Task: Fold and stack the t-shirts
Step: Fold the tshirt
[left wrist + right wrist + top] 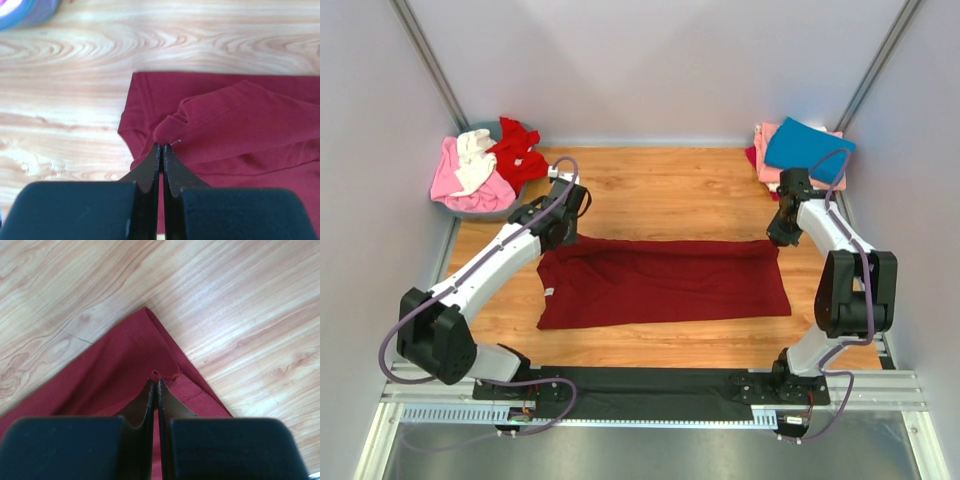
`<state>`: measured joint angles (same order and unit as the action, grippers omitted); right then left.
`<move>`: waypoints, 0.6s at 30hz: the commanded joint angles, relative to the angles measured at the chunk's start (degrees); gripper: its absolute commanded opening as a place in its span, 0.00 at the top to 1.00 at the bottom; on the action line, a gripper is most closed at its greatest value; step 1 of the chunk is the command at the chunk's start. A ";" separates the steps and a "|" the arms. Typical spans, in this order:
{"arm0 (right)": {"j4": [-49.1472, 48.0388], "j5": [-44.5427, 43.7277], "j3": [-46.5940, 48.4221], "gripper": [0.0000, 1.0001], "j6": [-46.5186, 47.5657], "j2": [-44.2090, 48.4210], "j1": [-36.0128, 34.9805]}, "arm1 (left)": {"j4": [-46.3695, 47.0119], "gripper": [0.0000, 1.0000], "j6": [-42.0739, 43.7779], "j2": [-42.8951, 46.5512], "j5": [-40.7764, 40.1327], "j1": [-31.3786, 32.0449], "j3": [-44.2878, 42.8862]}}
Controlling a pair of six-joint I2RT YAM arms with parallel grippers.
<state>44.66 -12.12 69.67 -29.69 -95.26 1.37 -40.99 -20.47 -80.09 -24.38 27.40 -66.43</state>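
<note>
A large dark maroon t-shirt lies spread as a long folded band across the middle of the wooden table. At its far left corner my left gripper is shut on a raised pinch of the cloth; the left wrist view shows the maroon t-shirt bunched at the closed tips of the left gripper. My right gripper is shut on the far right corner, and the right wrist view shows the maroon t-shirt puckered at the tips of the right gripper.
A grey-blue basket at the back left holds crumpled pink, white and bright red t-shirts; its rim shows in the left wrist view. At the back right, a folded teal-blue t-shirt tops a pink one.
</note>
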 commanded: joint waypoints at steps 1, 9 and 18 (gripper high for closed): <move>-2.39 -2.20 -0.67 1.00 0.42 3.24 -0.05 | -2.51 1.00 -3.08 3.01 -2.87 -0.06 1.21; -2.83 -2.56 -3.31 0.99 -0.10 5.09 -0.05 | -5.23 1.00 -5.10 5.39 -0.41 0.02 3.68; -6.34 -4.14 -13.94 0.46 -6.42 11.14 0.39 | -11.99 0.55 -14.15 14.42 4.96 4.76 12.37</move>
<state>41.39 -13.67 58.43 -32.99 -87.59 1.32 -47.90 -29.39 -70.67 -21.96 29.87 -56.53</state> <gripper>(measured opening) 0.456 0.367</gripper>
